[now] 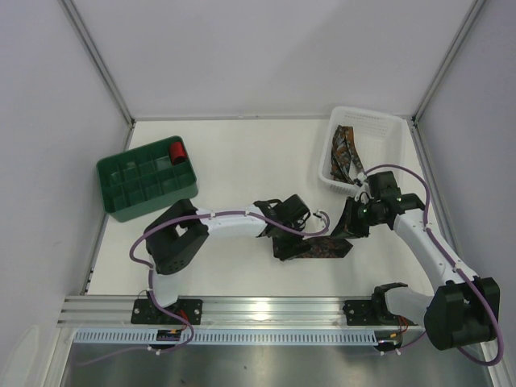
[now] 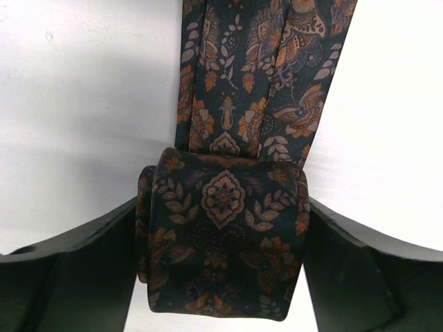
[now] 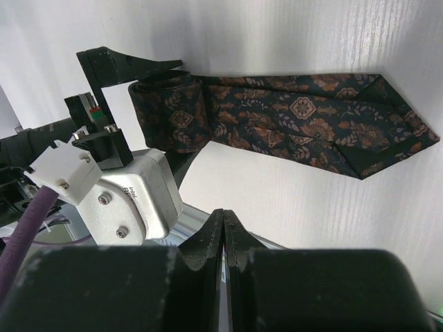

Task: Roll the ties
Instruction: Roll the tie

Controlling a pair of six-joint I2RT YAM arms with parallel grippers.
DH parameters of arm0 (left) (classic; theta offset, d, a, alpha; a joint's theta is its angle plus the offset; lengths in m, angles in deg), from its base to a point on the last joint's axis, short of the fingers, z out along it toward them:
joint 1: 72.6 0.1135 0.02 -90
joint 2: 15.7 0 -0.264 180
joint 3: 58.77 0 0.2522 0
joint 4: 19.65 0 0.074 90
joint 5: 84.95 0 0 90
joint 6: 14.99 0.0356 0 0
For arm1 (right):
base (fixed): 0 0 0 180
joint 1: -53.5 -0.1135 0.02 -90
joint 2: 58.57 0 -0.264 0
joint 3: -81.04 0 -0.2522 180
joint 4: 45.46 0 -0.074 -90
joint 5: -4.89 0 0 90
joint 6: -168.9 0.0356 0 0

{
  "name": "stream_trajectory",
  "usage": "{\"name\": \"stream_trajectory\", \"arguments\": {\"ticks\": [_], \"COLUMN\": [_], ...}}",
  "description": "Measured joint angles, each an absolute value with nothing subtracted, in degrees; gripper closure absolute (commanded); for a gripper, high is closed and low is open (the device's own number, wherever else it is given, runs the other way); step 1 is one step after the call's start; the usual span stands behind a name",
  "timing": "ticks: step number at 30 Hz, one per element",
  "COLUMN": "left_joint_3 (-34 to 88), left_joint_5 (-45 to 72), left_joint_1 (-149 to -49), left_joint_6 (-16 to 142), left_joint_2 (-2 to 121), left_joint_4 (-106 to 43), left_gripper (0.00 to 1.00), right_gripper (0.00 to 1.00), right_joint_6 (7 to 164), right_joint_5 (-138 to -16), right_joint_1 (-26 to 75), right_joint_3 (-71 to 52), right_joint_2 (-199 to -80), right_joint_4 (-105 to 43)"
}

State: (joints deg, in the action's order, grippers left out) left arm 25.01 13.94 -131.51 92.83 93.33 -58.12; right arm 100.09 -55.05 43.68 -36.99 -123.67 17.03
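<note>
**Tie part-rolled at the near middle of the table; left gripper on the roll, right gripper shut and empty**

Left edge of the table [image 1: 242, 153]: green compartment tray [image 1: 157, 208], set at an angle. A small red roll [image 1: 177, 150] stands in one of its far compartments.

Near middle: the left arm reaches rightward from its base. The left gripper [image 2: 221, 207] straddles the rolled end [image 2: 221, 235] of a tie [image 1: 322, 247]. Its fingers [image 2: 90, 277] stand wide apart, one against each side of the roll, so the roll is held between them. The roll is short and fat, with its patterned face towards the wrist camera. The unrolled length runs flat on the table away from the gripper, towards the right.

Right of middle: the tie's wide pointed end [image 3: 387, 131] lies flat, with part of its dark lining showing. The right gripper [image 3: 223, 216] sits just beside this end, jaws pressed together with nothing between them. Its tips are clear above the table.

Far right corner: white slotted basket [image 1: 393, 161]. A second tie [image 1: 347, 153] of the same pattern lies bunched inside against the basket's left wall, well apart from both grippers.
</note>
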Motion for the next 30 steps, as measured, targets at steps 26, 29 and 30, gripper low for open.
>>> {"name": "stream_trajectory", "arguments": {"ticks": [26, 29, 30], "left_joint_3": [25.60, 25.62, 25.64], "left_joint_5": [14.25, 14.20, 14.22], "left_joint_1": [-131.73, -131.73, -131.73], "left_joint_6": [92.48, 92.51, 92.62], "left_joint_2": [93.79, 93.81, 93.81], "left_joint_4": [-58.08, -58.06, -58.08], "left_gripper": [0.25, 0.42, 0.44], "right_gripper": [0.92, 0.92, 0.92], "right_joint_6": [100.29, 100.29, 100.29], "right_joint_5": [-54.22, -54.15, -54.15], "right_joint_1": [43.68, 43.74, 43.74], "right_joint_3": [-37.63, -37.65, -37.67], "right_joint_2": [-123.67, -123.67, -123.67], "right_joint_4": [16.26, 16.15, 16.13]}}
